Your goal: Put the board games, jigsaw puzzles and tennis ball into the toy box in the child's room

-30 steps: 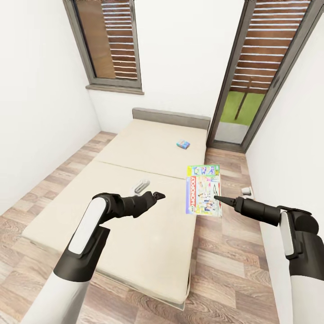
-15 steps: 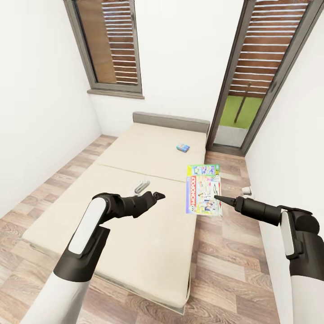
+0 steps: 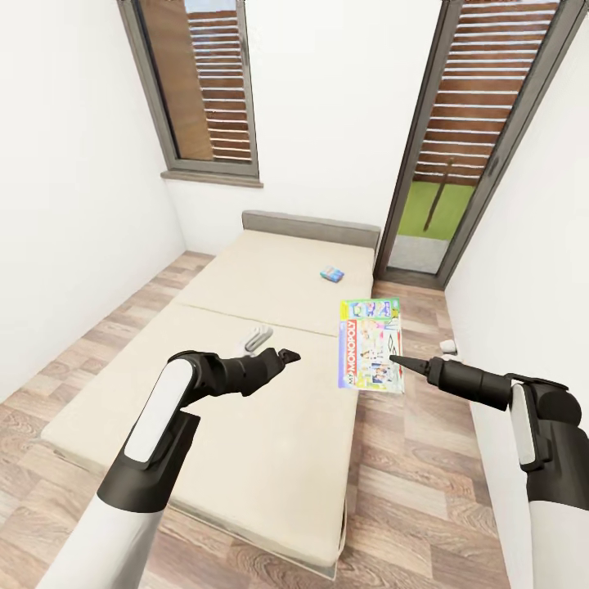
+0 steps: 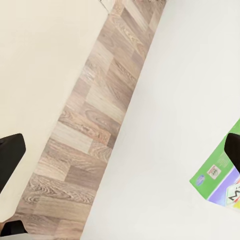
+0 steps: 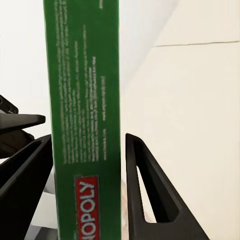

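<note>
- Right hand [image 3: 394, 357] pinches the Monopoly box [image 3: 370, 343] by its near edge and holds it above the bed's right side; in the right wrist view the box's green side [image 5: 85, 100] stands between the two black fingers [image 5: 145, 190], which press on it from both sides.
- Left hand [image 3: 286, 355] hangs over the middle of the bed [image 3: 270, 409] with nothing in it; its two dark fingertips [image 4: 10, 155] sit at opposite edges of the left wrist view, so it is spread wide.
- From the left hand, the Monopoly box lies at about 3 o'clock in the head view, well apart from it; a green corner of the box [image 4: 220, 175] shows in the left wrist view.
- Small blue game box [image 3: 331, 273] lies flat on the beige mattress at about 1 o'clock from the left hand, near the grey headboard [image 3: 311, 226].
- Small pale grey object [image 3: 258, 336] rests on the mattress just beyond the left hand; what it is cannot be told.
- Wood-plank floor [image 3: 409, 474] runs along both sides of the bed, with a slatted window [image 3: 209, 82] and a slatted glass door [image 3: 466, 123] in the far wall.
</note>
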